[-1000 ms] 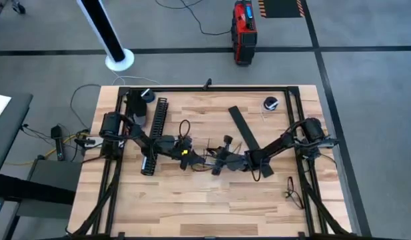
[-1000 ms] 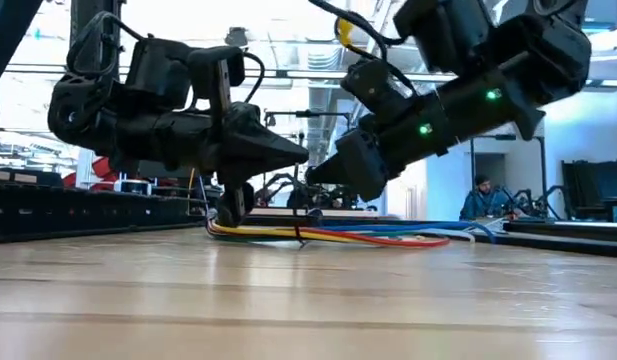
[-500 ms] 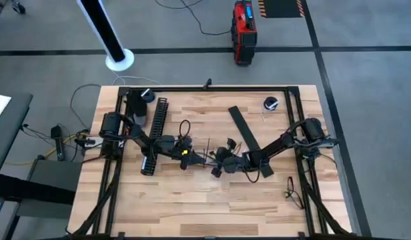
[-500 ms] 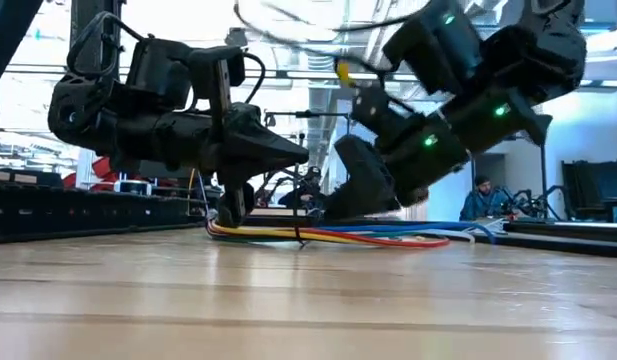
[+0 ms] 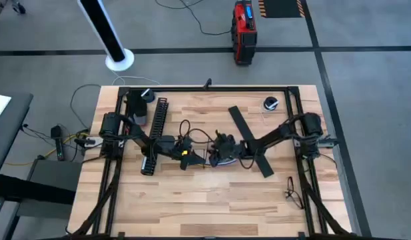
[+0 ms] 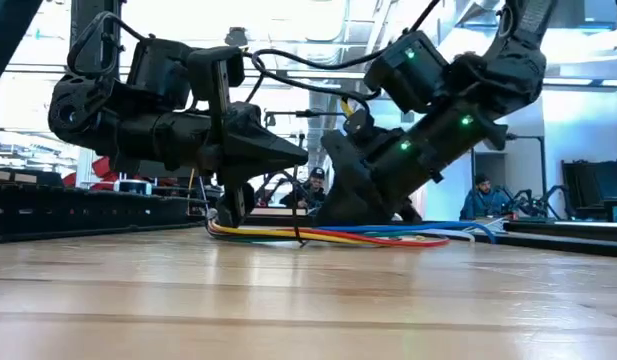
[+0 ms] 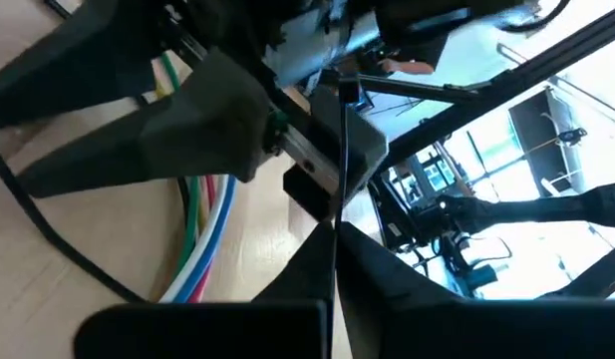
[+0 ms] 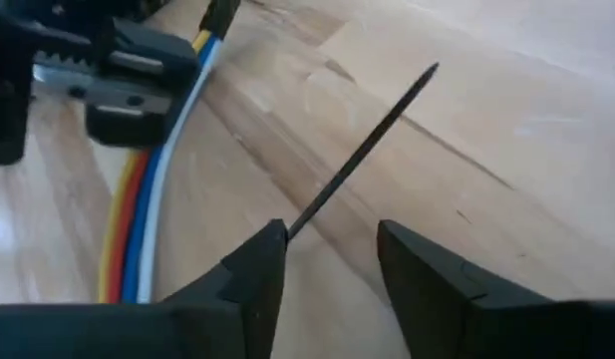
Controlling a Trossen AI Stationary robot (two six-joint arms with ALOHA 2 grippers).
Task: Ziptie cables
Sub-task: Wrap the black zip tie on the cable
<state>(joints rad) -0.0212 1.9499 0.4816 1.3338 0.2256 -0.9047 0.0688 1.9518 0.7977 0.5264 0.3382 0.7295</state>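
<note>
The cables (image 6: 388, 237), a flat bundle of yellow, red, blue and white wires (image 8: 138, 229), lie on the table's middle between both grippers. My left gripper (image 6: 300, 156) hovers level above the bundle's left part, turned on its side and shut on a thin black ziptie (image 7: 337, 170). My right gripper (image 8: 332, 231) slants down from the right to just above the table beside the cables (image 6: 335, 205). It is open, and the ziptie's pointed tail (image 8: 367, 145) runs out from beside one of its fingertips. A thin black line (image 6: 297, 238) crosses the bundle. My left gripper pinches the ziptie (image 7: 334, 249) between its two shut fingers, which lie along it. The strip runs straight on past the fingertips toward my right gripper, clear of the table there. Which end of it the fingers have is hidden by them. My right gripper has the ziptie passing the tip of one finger (image 8: 272, 244); I cannot tell whether they touch.
A black comb-slotted channel (image 5: 155, 133) lies left of the work, under my left arm. A flat black strip (image 5: 252, 140) lies under my right arm. Small dark items stand at the far corners (image 5: 270, 103) (image 5: 135, 107). People sit in the room behind (image 6: 480, 195).
My right gripper has swung toward the table's far edge and come down, tipping more steeply, until its fingertips are close to the table beside the cables and farther from my left gripper.
</note>
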